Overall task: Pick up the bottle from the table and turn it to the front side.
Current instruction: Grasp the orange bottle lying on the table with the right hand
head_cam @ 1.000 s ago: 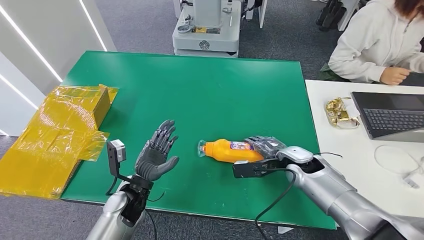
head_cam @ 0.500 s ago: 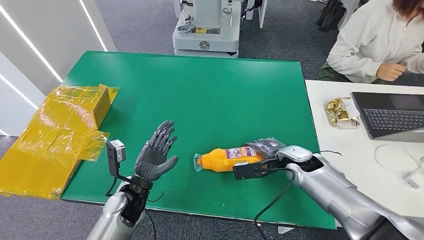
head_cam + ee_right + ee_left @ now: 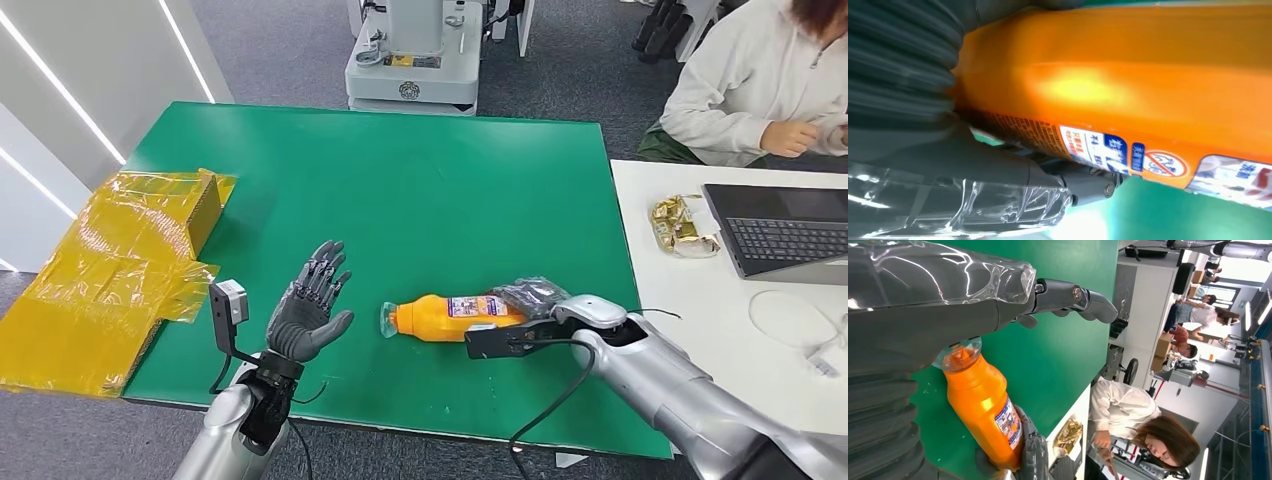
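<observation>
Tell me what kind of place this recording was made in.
Probably an office or robotics lab: a person sits by a laptop on a white desk, another machine's base stands on grey carpet.

One orange bottle [image 3: 448,315] on one green table [image 3: 400,190]. Two robot hands: left hand [image 3: 308,310], right hand [image 3: 530,298]. One yellow-wrapped box [image 3: 110,270] far left. One laptop [image 3: 780,230], one person [image 3: 750,85] far right.

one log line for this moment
right hand grips orange bottle | bottle sideways, cap toward left hand | left hand open, apart
</observation>
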`<act>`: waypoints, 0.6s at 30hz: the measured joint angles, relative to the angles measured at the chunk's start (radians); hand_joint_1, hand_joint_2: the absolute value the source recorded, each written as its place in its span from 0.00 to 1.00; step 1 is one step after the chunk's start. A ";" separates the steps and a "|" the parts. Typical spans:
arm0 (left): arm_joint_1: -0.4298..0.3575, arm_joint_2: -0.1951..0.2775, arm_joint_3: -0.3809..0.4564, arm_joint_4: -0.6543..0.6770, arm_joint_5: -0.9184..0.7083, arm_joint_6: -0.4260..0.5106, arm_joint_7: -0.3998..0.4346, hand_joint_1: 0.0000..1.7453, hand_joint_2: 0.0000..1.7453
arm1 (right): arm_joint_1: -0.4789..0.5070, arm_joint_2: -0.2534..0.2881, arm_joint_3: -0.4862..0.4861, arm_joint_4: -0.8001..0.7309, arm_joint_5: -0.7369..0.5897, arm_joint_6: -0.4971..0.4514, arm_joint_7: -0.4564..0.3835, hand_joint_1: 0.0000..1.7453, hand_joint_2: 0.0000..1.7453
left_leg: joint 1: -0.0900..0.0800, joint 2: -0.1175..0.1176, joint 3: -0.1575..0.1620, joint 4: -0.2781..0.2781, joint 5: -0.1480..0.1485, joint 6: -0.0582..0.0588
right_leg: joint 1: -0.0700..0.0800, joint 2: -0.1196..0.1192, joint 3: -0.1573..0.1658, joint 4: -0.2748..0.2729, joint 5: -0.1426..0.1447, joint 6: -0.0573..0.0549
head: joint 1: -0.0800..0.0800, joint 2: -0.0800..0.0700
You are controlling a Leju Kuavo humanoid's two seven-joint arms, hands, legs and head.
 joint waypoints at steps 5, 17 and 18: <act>0.000 -0.002 0.000 0.001 -0.012 0.007 -0.006 0.00 1.00 | 0.076 0.000 -0.093 -0.013 -0.179 -0.048 -0.104 1.00 1.00 | 0.000 -0.001 0.000 0.000 0.000 0.000 | 0.000 -0.001 0.000 0.000 0.000 0.000 | 0.000 0.000; 0.007 -0.001 0.001 -0.005 -0.171 0.195 -0.093 0.00 1.00 | 0.515 0.033 -0.492 -0.286 -0.410 -0.152 -0.206 1.00 1.00 | 0.001 -0.003 -0.001 -0.001 -0.001 0.000 | 0.000 -0.004 0.000 0.000 -0.002 0.001 | 0.000 0.000; 0.009 0.000 0.001 -0.008 -0.177 0.203 -0.096 0.00 1.00 | 0.548 0.038 -0.517 -0.313 -0.405 -0.155 -0.202 1.00 1.00 | 0.001 -0.003 -0.002 -0.001 -0.001 0.000 | 0.000 -0.004 0.000 0.000 -0.002 0.001 | 0.000 0.000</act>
